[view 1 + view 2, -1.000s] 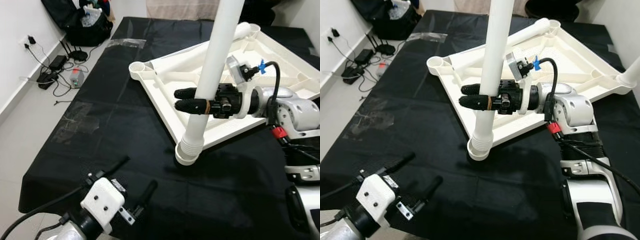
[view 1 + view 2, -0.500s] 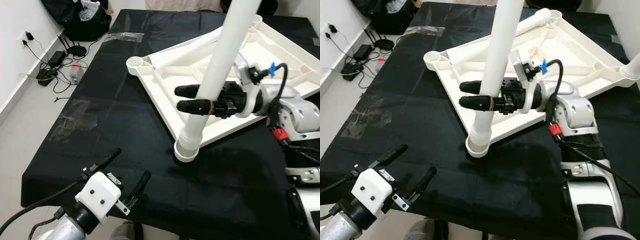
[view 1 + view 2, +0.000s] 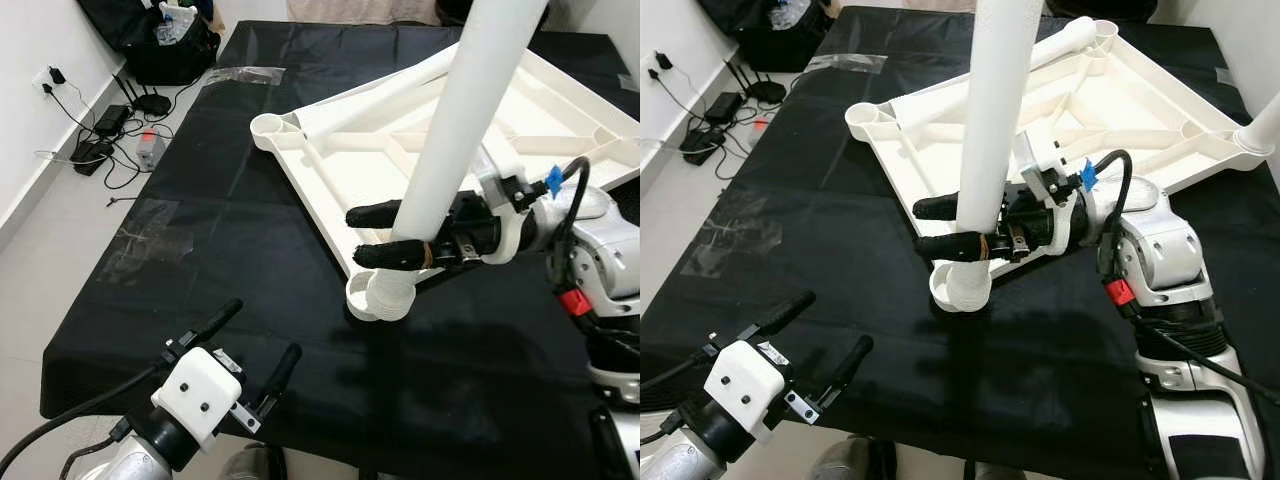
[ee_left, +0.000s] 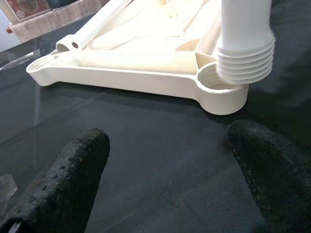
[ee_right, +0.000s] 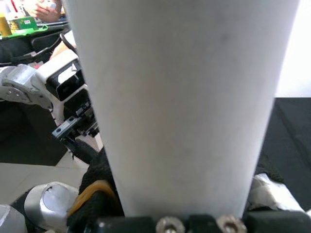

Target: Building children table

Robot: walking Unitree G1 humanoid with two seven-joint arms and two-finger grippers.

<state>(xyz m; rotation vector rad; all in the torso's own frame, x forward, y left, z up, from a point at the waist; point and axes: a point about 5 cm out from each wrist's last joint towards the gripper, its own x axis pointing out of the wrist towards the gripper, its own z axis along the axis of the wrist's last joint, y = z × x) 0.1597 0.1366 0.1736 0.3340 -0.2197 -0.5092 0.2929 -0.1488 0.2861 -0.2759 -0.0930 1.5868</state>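
black cloth covers the table where the right gripper (image 3: 940, 228), clamped around the white leg (image 3: 990, 150), has tipped its threaded end over the upturned tabletop's (image 3: 560, 120) corner socket (image 4: 221, 90), nearly seated; left gripper (image 3: 255, 340) hovers wide open.

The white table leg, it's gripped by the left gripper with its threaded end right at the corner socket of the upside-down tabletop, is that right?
Not quite. The right gripper holds the table leg; the left gripper hangs open over the black cloth. The left eye view shows this. The threaded end is at the corner socket of the tabletop.
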